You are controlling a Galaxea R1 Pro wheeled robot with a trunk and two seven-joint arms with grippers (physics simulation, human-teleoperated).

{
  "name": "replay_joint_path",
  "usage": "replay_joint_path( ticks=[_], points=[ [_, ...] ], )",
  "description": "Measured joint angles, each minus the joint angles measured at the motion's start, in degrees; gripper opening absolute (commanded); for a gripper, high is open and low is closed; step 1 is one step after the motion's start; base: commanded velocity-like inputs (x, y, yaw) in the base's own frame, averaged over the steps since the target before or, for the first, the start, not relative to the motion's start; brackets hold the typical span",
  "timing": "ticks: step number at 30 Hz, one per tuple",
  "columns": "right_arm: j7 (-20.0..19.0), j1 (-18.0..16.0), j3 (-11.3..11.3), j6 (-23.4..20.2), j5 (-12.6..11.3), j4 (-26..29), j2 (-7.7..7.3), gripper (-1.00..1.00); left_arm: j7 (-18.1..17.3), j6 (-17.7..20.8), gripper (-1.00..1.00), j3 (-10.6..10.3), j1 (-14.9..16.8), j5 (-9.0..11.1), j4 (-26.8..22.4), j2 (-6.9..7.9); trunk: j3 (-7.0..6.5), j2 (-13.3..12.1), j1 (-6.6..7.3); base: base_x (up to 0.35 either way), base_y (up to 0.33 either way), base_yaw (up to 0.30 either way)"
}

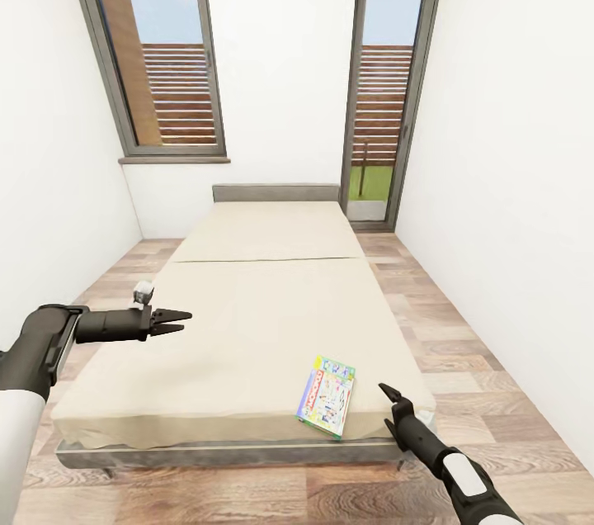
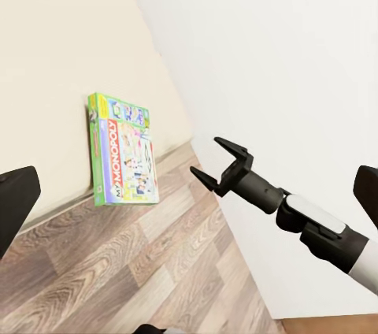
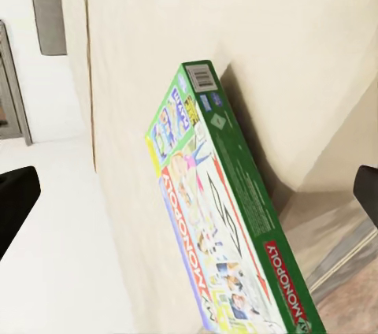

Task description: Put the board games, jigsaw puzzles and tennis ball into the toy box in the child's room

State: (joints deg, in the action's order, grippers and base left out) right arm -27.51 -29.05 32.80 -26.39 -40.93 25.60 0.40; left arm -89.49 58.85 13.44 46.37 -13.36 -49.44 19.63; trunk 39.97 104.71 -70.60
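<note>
Board game (image 1: 327,395) is lying flat on the bed (image 1: 247,327), at the near right corner, close to the foot edge. Pale cover, green edge, "MONOPOLY" readable in both wrist views (image 2: 123,150) (image 3: 224,231). Only one game is showing on the bed in the head view.

Key relation: the box is sitting just ahead and to the left of the right gripper (image 1: 394,407), near but not touching. Its long axis is running roughly foot-to-head along the bed, tilted slightly, short end facing the robot. The right arm is clearly the nearer one; the left gripper (image 1: 172,320) is hovering well apart over the bed's left side, pointing across toward the right.

Pose: the right arm is coming up from low right, forearm angled in toward the bed corner, gripper sitting at about mattress-edge level. Right wrist view is looking along the box's green side edge from close in, so the approach looks lined up with the long side.

Grippers: right jaws are standing apart, nothing between them (seen from the left wrist view (image 2: 222,168)). Left jaws are also apart, empty.

Judgement: next move is probably the right gripper closing on the box's near edge. A thin flat box on a soft mattress is leaving little lip to grab, so slip risk.
</note>
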Motion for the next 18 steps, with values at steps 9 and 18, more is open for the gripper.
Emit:
replay_joint_path(
  ticks=[9, 18],
  points=[
    [-1.6, 0.3, 0.0, 0.1, 0.0, 0.0, -0.21, 1.00, 0.0, 0.0, 1.00, 0.0, 0.0, 0.0, 0.0, 0.04, 0.00, 0.0, 0.00, -0.012, -0.064, 0.000],
    [-1.9, 0.4, -0.2, 0.1, 0.2, 0.0, -0.24, 1.00, 0.0, -0.1, 1.00, 0.0, 0.0, 0.0, 0.0, 0.07, 0.00, 0.0, 0.00, -0.010, -0.118, 0.000]
  ],
)
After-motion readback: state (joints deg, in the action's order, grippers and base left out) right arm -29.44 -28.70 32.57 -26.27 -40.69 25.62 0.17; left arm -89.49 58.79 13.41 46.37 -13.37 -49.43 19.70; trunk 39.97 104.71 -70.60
